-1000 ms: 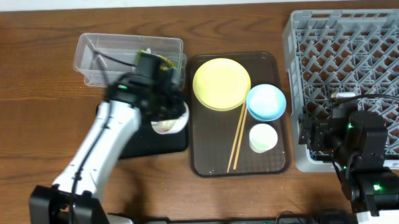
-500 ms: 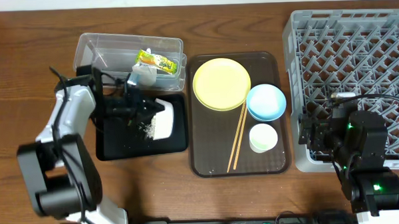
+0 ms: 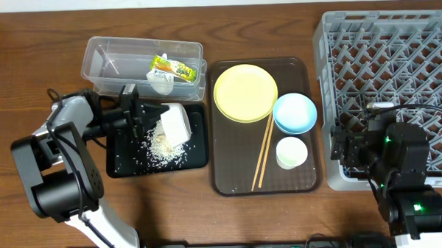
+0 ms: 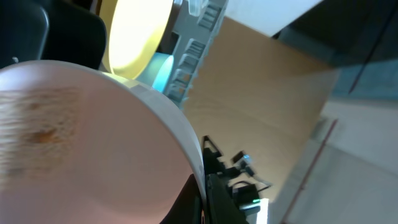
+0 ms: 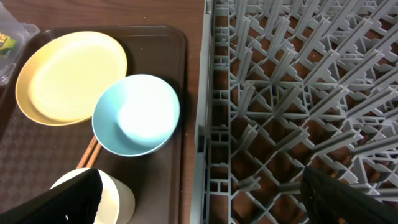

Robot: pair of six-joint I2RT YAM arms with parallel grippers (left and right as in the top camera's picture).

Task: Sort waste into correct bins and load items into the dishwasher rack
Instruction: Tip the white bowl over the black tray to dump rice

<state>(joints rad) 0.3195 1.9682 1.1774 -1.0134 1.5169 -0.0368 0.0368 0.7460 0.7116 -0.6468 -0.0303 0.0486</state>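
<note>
1. The white bowl [image 3: 174, 124] is lying tipped on its side over the black tray [image 3: 198, 160], in the left half of the counter. I cannot tell if it is touching the tray.
2. The left gripper [image 3: 141, 116] is reaching in from the left edge, and its claw is clamping the rim of this bowl. In the left wrist view the bowl's wall is filling the lower left of the picture.
3. White rice crumbs [image 3: 159, 147] are lying scattered on the black tray, just beside the bowl, toward the front edge.
4. The clear tub [image 3: 101, 62] is standing behind the black tray, toward the back edge. It is holding the snack wrapper [image 3: 173, 67] and the crumpled white scrap [image 3: 159, 83].
5. The brown serving tray [image 3: 230, 181], in the middle of the counter, is carrying the yellow plate [image 3: 245, 92], the light blue bowl [image 3: 294, 112], the pale cup [image 3: 291, 152] and the wooden chopsticks [image 3: 264, 152], which are lying diagonally just beside the cup.
6. The grey dishwasher rack [image 3: 388, 52] is occupying the right edge, from the back right corner.
7. The right gripper [image 5: 202, 193] is hanging over the rack's front left part, with its claw wide apart and holding nothing.
</note>
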